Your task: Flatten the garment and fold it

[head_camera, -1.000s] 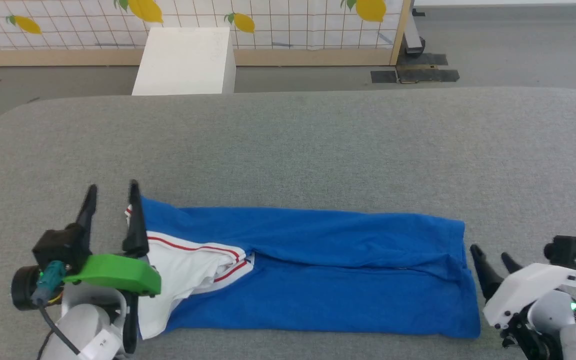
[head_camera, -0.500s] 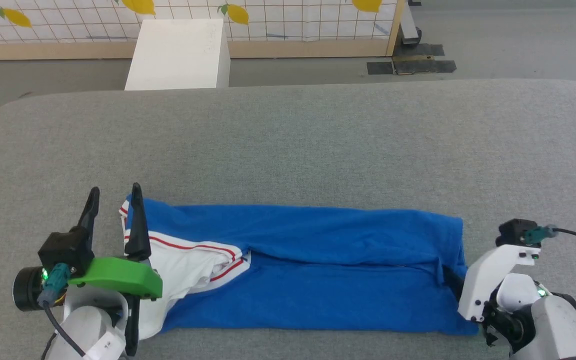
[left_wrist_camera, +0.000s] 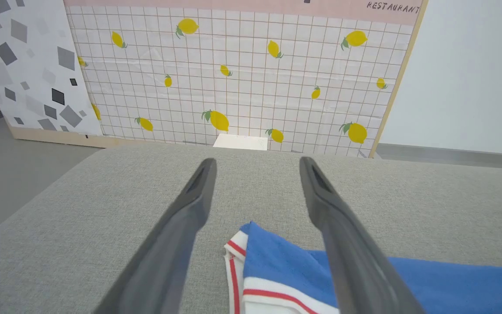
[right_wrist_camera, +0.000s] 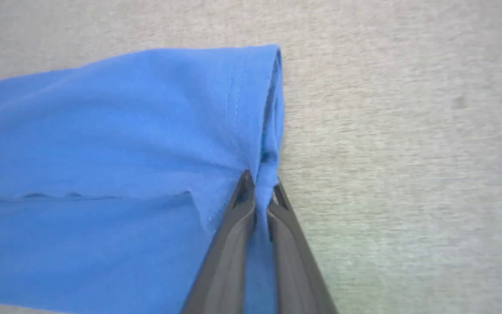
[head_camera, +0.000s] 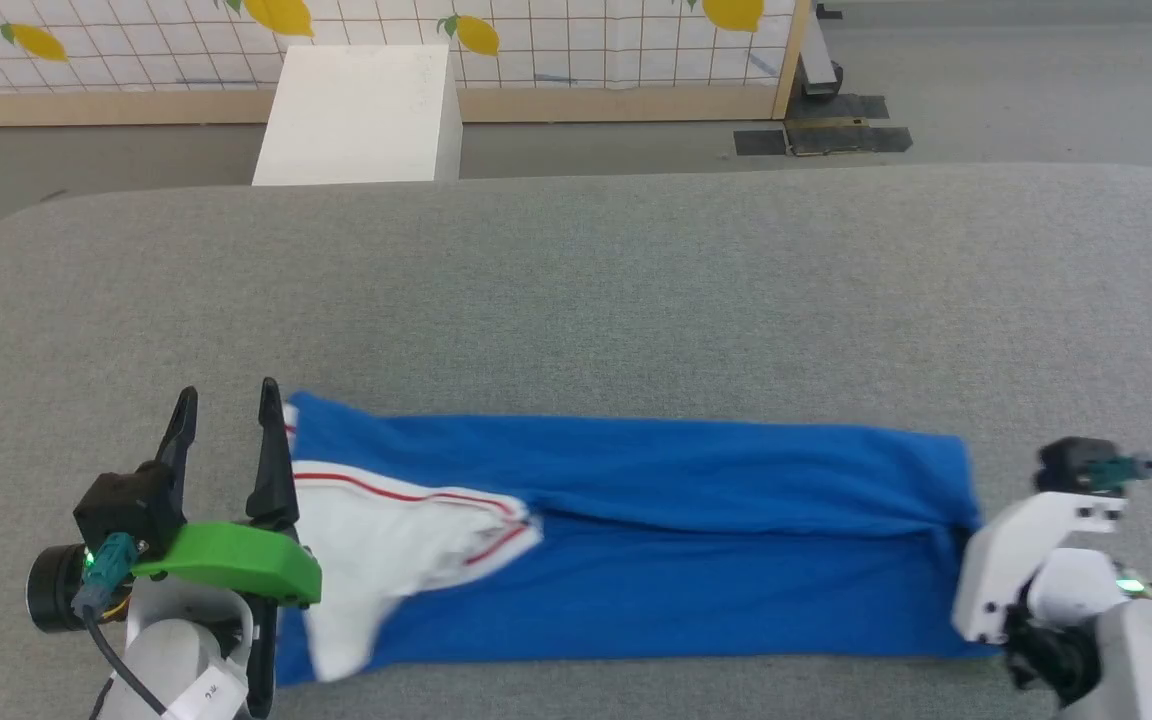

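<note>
The garment (head_camera: 686, 540), royal blue with a white, red-striped sleeve at its left end, lies as a long strip across the near part of the grey table (head_camera: 586, 280). My left gripper (head_camera: 227, 392) stands open at the strip's left end, its right finger along the sleeve's edge. In the left wrist view the garment's striped corner (left_wrist_camera: 277, 257) lies between the spread fingers of the left gripper (left_wrist_camera: 256, 161). My right gripper (right_wrist_camera: 262, 179) is shut on the blue hem (right_wrist_camera: 146, 131) at the right end; in the head view its white wrist (head_camera: 1021, 560) covers the fingers.
A white box (head_camera: 356, 110) stands on the floor past the table's far edge, before a lemon-patterned panel (head_camera: 586, 40). Dark mats (head_camera: 821, 135) lie on the floor at the back right. Bare grey tabletop stretches behind the garment.
My right gripper moved in onto the garment's right hem and shut on it. The strip has been drawn to the right and lies straighter. The left gripper stays open in place.
</note>
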